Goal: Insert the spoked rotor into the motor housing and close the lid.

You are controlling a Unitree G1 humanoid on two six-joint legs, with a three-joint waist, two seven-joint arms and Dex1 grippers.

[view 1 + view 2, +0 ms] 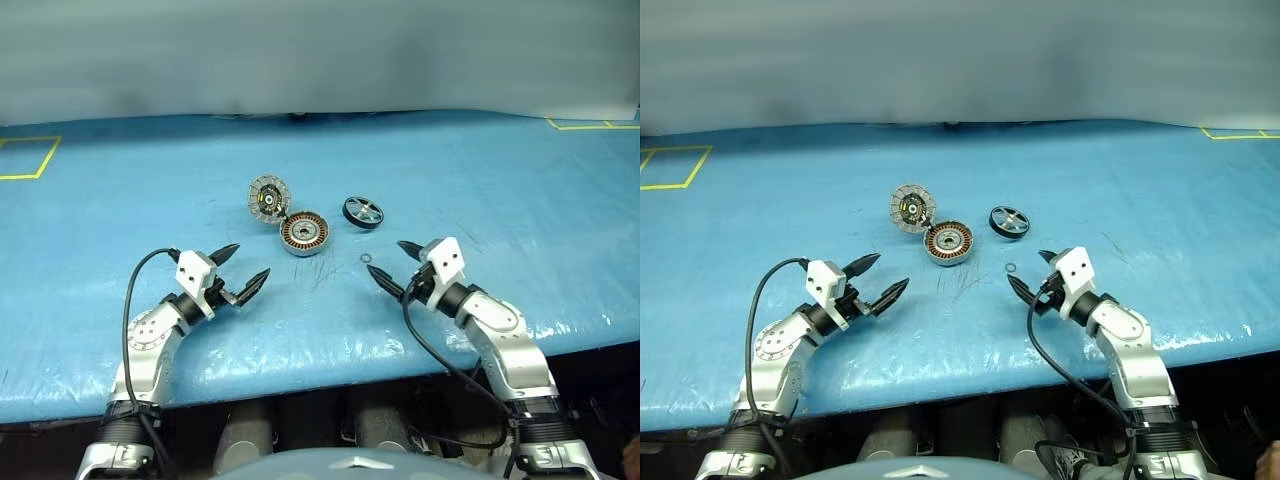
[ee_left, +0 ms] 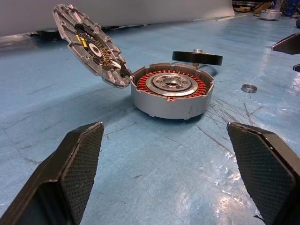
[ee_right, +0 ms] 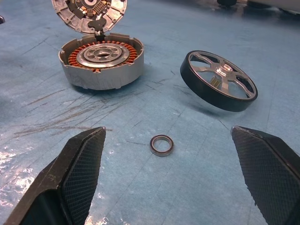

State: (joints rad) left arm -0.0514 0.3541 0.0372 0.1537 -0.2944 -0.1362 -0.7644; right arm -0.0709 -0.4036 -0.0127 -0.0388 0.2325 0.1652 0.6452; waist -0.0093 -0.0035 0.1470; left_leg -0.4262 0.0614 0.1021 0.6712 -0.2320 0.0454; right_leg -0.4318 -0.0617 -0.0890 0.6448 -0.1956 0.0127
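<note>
The motor housing [image 1: 304, 233] sits on the blue table with its copper windings showing. Its lid [image 1: 268, 197] stands tilted open at the housing's far-left edge, ribbed inside facing out. The spoked rotor [image 1: 363, 211], a black ring with silver spokes, rests tilted on the table to the right of the housing. My left gripper [image 1: 243, 271] is open, near and left of the housing, with nothing between its fingers. On the other side my right gripper [image 1: 396, 264] is open and empty, near and right of the housing. In the right wrist view the rotor [image 3: 219, 87] lies beyond the fingers.
A small thin metal ring [image 1: 366, 260] lies on the table just beyond my right gripper. Yellow tape marks show at the far left [image 1: 28, 158] and far right [image 1: 590, 124] of the table. The table's front edge [image 1: 330, 375] runs just behind both wrists.
</note>
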